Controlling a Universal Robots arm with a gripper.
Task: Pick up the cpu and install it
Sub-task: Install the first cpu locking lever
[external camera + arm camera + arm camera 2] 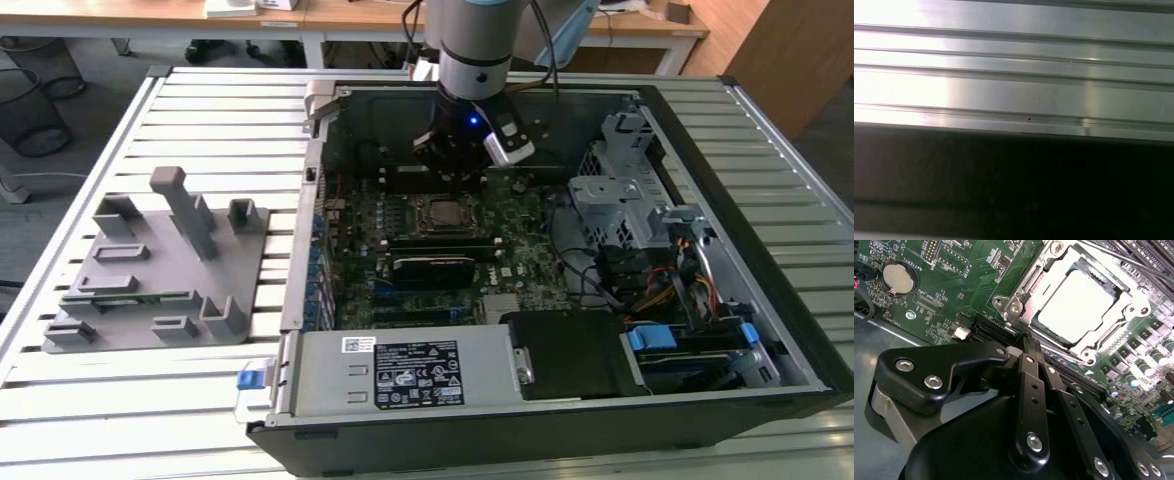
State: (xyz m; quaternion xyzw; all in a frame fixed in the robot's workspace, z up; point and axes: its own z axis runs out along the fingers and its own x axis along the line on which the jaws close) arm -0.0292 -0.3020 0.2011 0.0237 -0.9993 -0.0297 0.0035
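Bench slats of ribbed aluminium (174, 400) carry the computer case and the grey tray in the exterior view. An open black computer case (787, 250) fills the middle and the exterior view's right. A grey moulded holder tray with upright posts (160, 265) sits on the slats at the exterior view's left, well apart from the arm. The silver and black robot arm (474, 45) comes down from the top centre of the frame into the case. Its black claw (447, 165) hangs over the green motherboard (354, 290), just above the socket in the picture. The small square silver-topped cpu (445, 212) lies there in the socket at the frame's centre. A silver power supply box with a white label (400, 370) takes the lower middle, and a grey metal drive cage (621, 190) stands at the exterior view's right.

In the second wrist view you look past the claw (1026, 342) and its black linkage arms to the motherboard (954, 295). The cpu (1076, 302) glares bright inside the silver metal socket frame (1019, 300). It is seated flat there and apart from the claw's tip, so the claw grips nothing. The claw stands shut. A round silver coin battery (898, 278) sits on the board, well away from the socket.

In the first wrist view you get the aluminium slats (1014, 85) beside a dark, featureless band (1014, 185).
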